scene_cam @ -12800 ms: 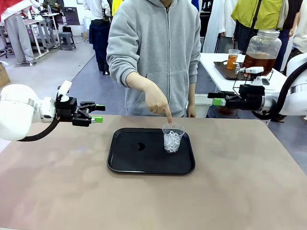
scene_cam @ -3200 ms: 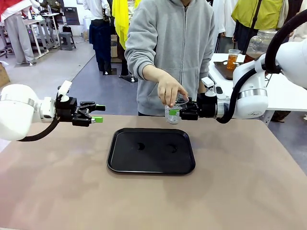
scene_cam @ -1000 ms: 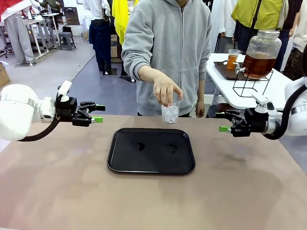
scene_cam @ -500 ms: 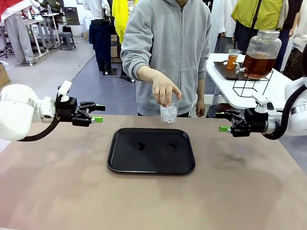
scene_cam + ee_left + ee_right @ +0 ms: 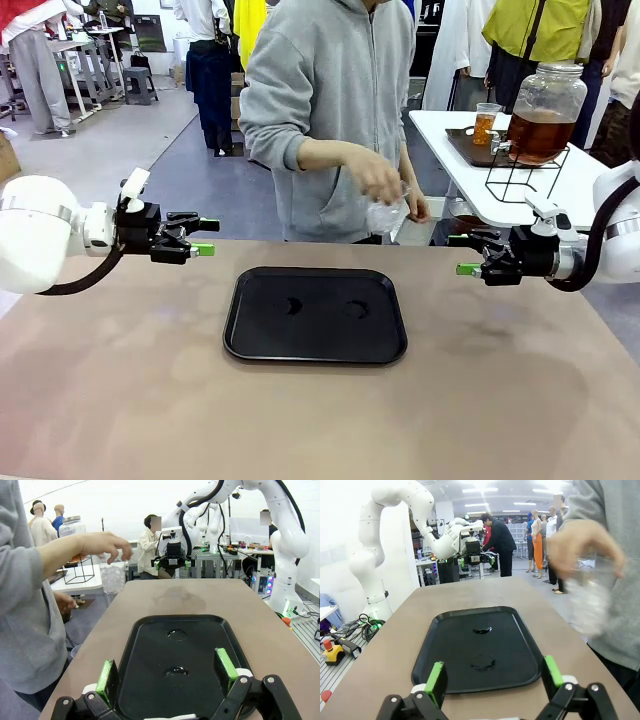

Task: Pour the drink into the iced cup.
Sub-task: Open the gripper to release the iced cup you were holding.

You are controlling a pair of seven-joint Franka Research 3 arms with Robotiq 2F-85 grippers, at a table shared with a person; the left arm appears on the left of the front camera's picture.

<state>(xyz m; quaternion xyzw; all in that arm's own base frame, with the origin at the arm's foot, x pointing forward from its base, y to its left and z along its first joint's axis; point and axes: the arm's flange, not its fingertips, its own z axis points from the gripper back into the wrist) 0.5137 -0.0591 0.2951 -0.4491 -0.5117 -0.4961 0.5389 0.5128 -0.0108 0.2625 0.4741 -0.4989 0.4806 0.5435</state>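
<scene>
— Drink first: where is it?
— Amber-brown drink (image 5: pixel 540 133) fills the lower part of a big glass jar (image 5: pixel 548 105) with a spigot, on a black wire stand (image 5: pixel 515 178). That stand sits on a white side table (image 5: pixel 470 160) well beyond the black tray (image 5: pixel 315 314), off toward the right arm's side. A small cup of orange liquid (image 5: pixel 485 122) stands just beside the jar.

— And the iced cup?
— The person's hand (image 5: pixel 376 178) holds the iced cup (image 5: pixel 386 214) from above, in the air past the tray's far right corner, close to the table edge. It is motion-blurred, so whether it is upright or tilted I cannot tell. From the right wrist it appears as a pale smear (image 5: pixel 587 602) under blurred fingers (image 5: pixel 582 542).

— What is on the tray?
— Two small wet marks (image 5: pixel 292 305), nothing standing on them. The tray lies on the brown table (image 5: pixel 150 400).

— Grippers?
— The left gripper (image 5: pixel 200 238) hovers off the tray's left side, above the table, fingers spread with nothing between them; its green pads (image 5: pixel 106 676) frame the tray from the wrist camera. The right gripper (image 5: pixel 466 254) hangs off the tray's right side, likewise parted and carrying nothing, well apart from the cup.
</scene>
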